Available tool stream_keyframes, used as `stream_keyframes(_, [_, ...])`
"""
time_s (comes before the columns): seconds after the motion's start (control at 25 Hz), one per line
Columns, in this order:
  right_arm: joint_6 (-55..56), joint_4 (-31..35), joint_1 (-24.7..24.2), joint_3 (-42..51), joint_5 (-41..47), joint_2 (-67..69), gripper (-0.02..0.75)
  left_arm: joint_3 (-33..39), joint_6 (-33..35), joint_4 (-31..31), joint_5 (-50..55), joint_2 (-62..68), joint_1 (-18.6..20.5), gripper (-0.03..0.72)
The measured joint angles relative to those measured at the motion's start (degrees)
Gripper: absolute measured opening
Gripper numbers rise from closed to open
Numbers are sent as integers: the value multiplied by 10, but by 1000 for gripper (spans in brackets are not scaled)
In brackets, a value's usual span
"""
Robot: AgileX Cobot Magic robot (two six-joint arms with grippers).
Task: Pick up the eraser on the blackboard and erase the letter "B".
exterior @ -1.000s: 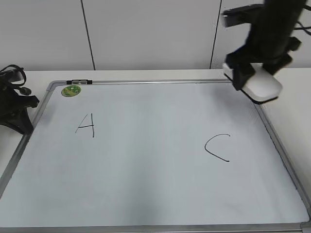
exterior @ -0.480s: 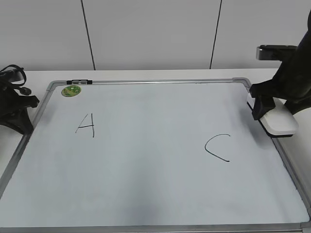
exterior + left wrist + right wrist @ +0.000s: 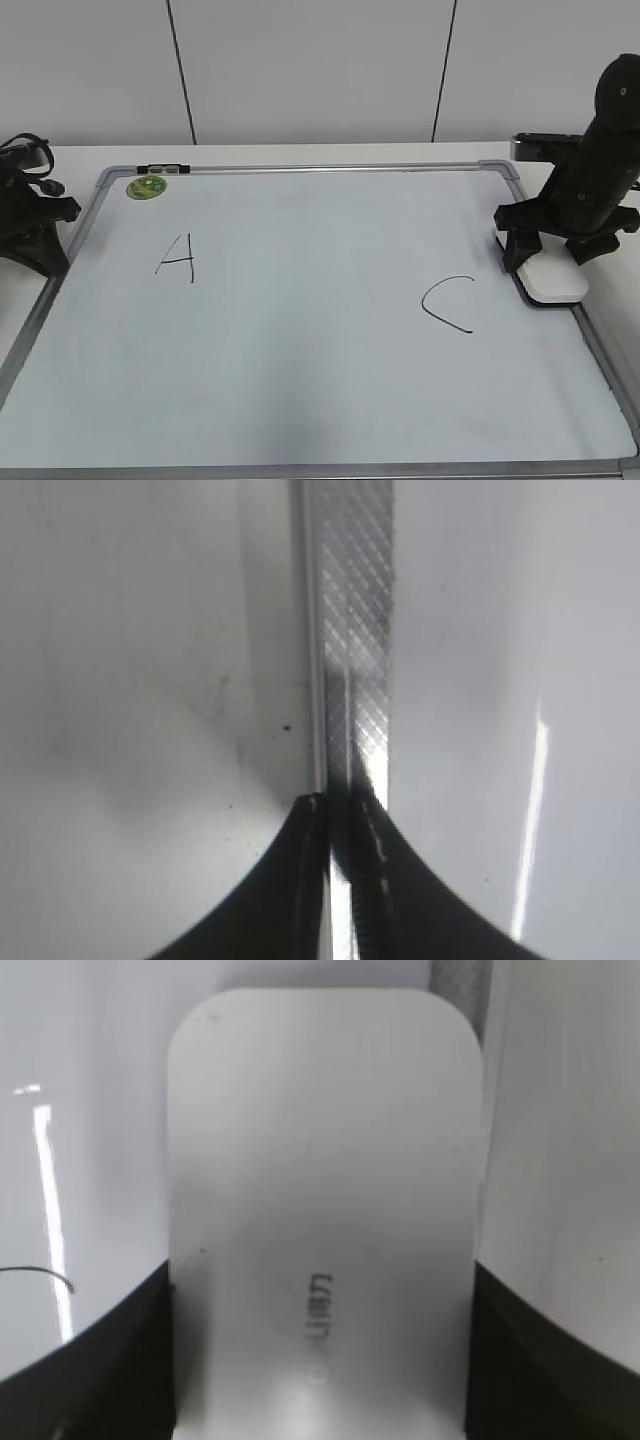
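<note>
Gripping eraser (image 3: 551,277) — right tool (image 3: 555,250) on blackboard (image 3: 300,165).

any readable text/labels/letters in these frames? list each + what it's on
"A" – black marker letter on the left part of the blackboard.
"C" – black marker letter on the right part of the blackboard.
Small grey lettering on top of the eraser held in the right hand: too blurred to read.
Green round magnet, top left of the board: print too small to read.
No "B" visible on the board.

one eraser (image 3: 552,279), one magnet (image 3: 147,187) (two letters (image 3: 177,259))
</note>
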Motion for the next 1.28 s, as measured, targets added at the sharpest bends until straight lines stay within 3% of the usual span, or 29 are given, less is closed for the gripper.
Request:
stream_keyframes(0.28, [2, 3, 0, 0, 2, 4, 634, 0, 0, 0, 0, 0, 0, 42])
stream_keyframes(0.6, [2, 1, 0, -69, 97, -20, 649, -5, 0, 2, 2, 2, 0, 69])
stream_keyframes(0.76, [-12, 0, 0, -121, 132, -51, 639, -32, 1, 9, 24, 12, 0, 183])
stream_keyframes(0.96, [-34, -2, 0, -149, 176, -76, 629, -110, 1, 9, 83, 17, 0, 400])
stream_keyframes(1.12, [-46, -5, 0, -150, 211, -108, 624, -172, -4, 10, 133, -1, 0, 440])
stream_keyframes(1.28, [-50, -13, 0, -150, 224, -146, 613, -189, -14, 12, 141, -64, 0, 445])
